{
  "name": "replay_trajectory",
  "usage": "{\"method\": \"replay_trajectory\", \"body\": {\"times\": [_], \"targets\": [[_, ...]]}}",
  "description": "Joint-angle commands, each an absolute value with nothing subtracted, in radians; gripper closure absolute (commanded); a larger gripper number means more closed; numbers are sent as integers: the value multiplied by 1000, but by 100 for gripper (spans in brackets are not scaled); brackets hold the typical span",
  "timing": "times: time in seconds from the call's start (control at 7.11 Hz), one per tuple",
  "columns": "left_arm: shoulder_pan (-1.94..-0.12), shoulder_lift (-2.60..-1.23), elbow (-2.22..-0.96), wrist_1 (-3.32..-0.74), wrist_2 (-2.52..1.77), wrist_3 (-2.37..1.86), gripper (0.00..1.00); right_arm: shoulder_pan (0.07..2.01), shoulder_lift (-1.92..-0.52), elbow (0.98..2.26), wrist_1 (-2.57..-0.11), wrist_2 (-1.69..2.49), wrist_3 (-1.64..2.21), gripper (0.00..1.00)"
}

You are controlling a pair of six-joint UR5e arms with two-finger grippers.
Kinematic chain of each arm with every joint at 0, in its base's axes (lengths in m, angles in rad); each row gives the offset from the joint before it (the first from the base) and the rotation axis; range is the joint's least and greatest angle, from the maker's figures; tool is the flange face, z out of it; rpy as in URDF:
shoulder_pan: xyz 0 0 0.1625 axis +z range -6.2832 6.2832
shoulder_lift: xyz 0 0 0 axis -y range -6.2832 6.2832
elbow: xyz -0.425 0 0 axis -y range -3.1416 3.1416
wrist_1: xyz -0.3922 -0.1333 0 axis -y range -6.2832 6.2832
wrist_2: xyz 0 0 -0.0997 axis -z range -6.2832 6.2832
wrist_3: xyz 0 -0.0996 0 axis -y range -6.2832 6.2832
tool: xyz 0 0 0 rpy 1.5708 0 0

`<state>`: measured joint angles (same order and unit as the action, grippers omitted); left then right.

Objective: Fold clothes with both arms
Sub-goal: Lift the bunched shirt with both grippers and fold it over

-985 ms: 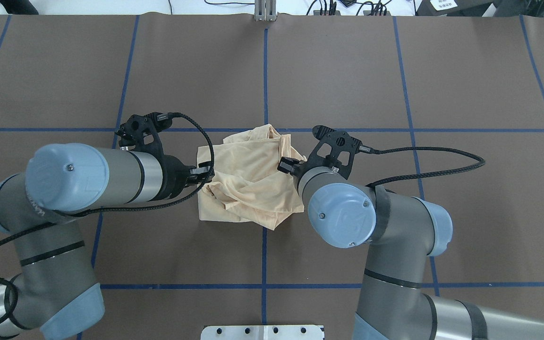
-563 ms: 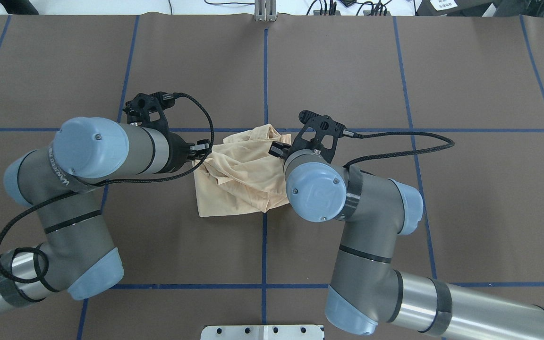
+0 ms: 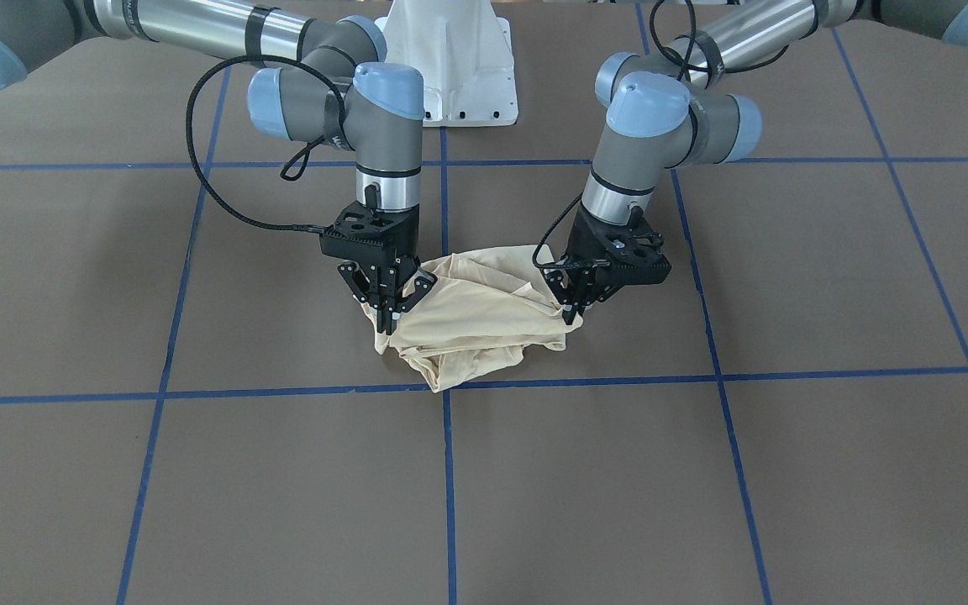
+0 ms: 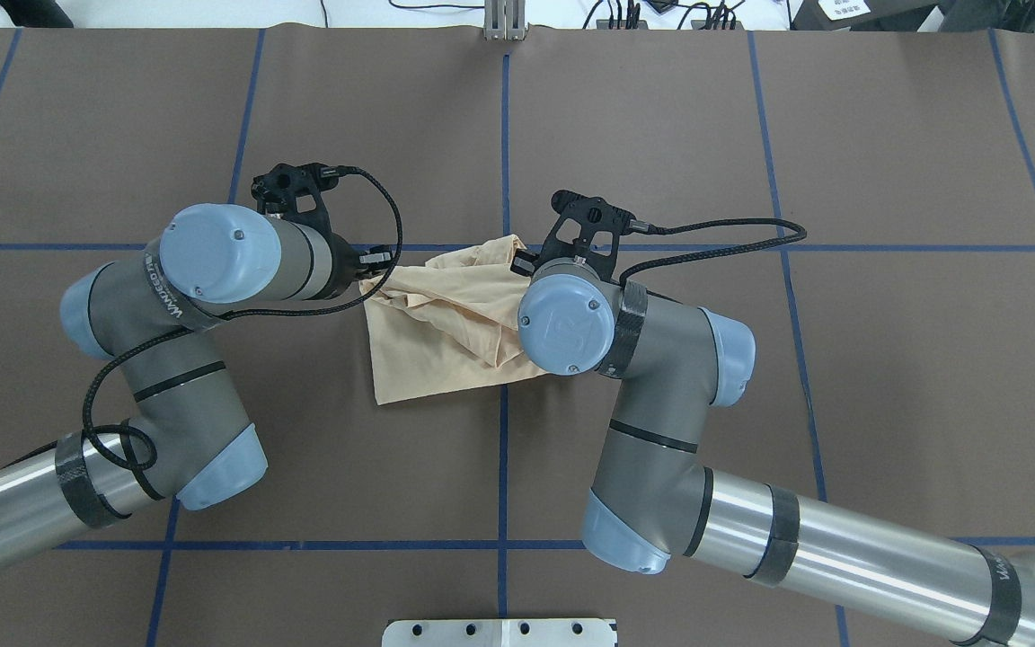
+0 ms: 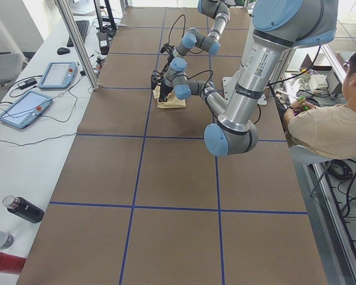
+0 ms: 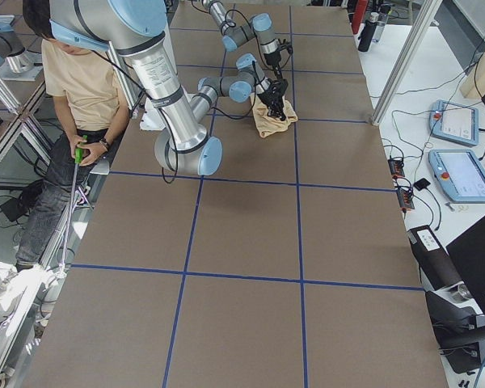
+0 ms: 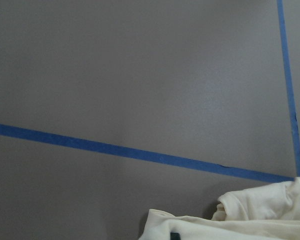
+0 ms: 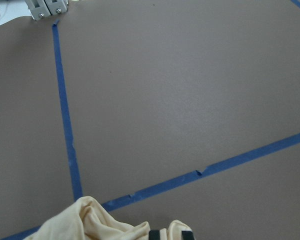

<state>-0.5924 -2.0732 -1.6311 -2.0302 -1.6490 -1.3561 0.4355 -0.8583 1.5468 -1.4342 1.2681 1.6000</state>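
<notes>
Cloth in both grips: a pale cream-yellow T-shirt point(image 4: 432, 346) lies bunched near the middle of the brown worktop point(image 4: 751, 135), over a crossing of the blue tape lines point(image 4: 505, 135) that divide the surface into squares. The left end effector point(image 3: 570, 313) is clamped on one side of the bundle and the right end effector point(image 3: 389, 323) on the other, each with its fingers pinched together on a fold of fabric. The garment is too crumpled to show which end is the collar. Seen from overhead, its long axis runs diagonally, from a flat corner lying toward the robot's left to a gathered tip on the far side beside the right wrist. The edge between the two grips runs across the worktop from left to right. The left arm point(image 4: 212, 261) and right arm point(image 4: 571, 323) both bend inward over the cloth. Lettering on the left arm's sleeve is too small to read. At the end of the table, a black bottle point(image 5: 24, 209) stands on a white side bench; its contents cannot be made out. A seated person point(image 5: 338, 127) is beside the robot.
</notes>
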Motion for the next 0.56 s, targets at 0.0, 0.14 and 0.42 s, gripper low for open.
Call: {"method": "replay_trajectory", "body": {"times": [0.0, 0.14, 0.42], "targets": [[-629, -2074, -1652, -2045, -1658, -1234, 0, 498, -800, 1564, -1433, 1453, 1556, 0], [-679, -2062, -1672, -2043, -1766, -1141, 0, 497, -796, 1594, -1434, 1465, 1554, 0], [-735, -2010, -1692, -2048, -1825, -1007, 0, 424, -776, 1598, -1491, 1409, 1569, 0]]}}
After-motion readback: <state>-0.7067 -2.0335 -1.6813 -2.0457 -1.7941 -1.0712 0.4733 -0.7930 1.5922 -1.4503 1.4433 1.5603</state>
